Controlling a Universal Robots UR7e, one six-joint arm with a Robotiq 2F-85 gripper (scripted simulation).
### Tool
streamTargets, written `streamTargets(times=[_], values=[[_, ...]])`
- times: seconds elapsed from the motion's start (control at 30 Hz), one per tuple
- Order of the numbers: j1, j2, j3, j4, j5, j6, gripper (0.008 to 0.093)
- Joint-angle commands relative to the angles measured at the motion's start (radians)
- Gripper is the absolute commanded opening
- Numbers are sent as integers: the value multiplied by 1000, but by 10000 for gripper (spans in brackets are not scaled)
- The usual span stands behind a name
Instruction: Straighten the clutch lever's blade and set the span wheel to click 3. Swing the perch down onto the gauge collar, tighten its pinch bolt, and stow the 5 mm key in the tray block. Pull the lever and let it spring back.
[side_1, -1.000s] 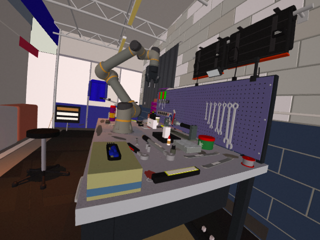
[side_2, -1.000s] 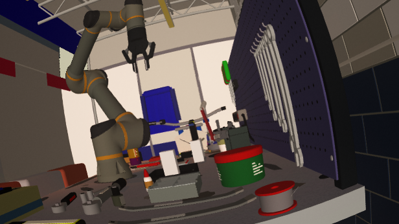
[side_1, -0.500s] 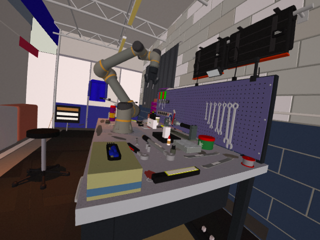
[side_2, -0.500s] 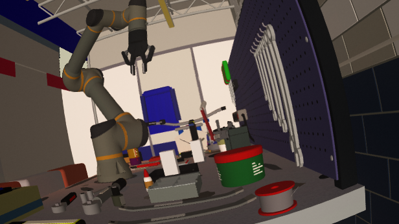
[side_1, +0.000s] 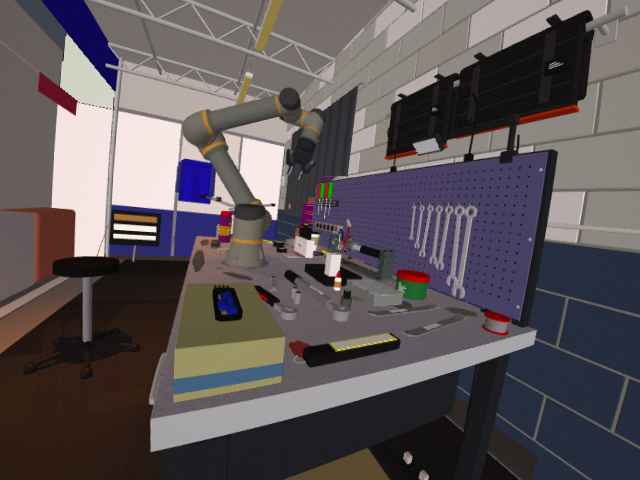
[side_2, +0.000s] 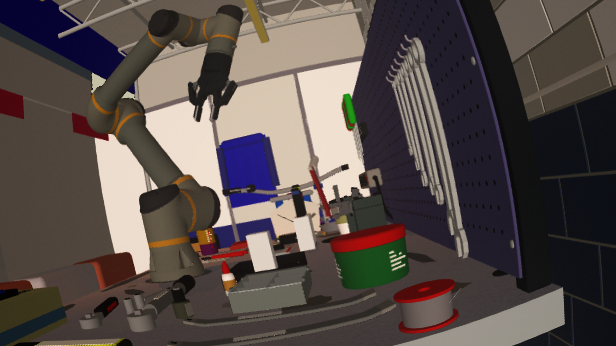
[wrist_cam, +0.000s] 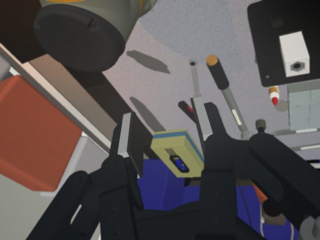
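Note:
The white tray block (side_1: 331, 263) (wrist_cam: 294, 53) stands on a black mat (side_1: 323, 273) just in front of the handlebar fixture (side_1: 362, 251) (side_2: 320, 192) at the back of the bench. The clutch lever and perch on that bar are too small to make out. I see no 5 mm key clearly. My gripper (side_1: 302, 169) (side_2: 209, 111) (wrist_cam: 165, 134) hangs high above the bench, well above the fixture and nearer my base. It is partly open and holds nothing.
A yellow and blue foam block (side_1: 227, 336) with a blue-handled tool on top fills the bench's near left. A torque wrench (side_1: 310, 289), sockets, a grey tray (side_1: 375, 292), a green tub (side_1: 412, 284), a solder spool (side_1: 496, 322) and flat levers lie between. The pegboard (side_1: 439, 227) backs the bench.

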Motion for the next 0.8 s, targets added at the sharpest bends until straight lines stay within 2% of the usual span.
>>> streamTargets(times=[0.0,0.77], values=[[17,7,0,5,-14,28,440],[466,182,4,155,-388,753,440]])
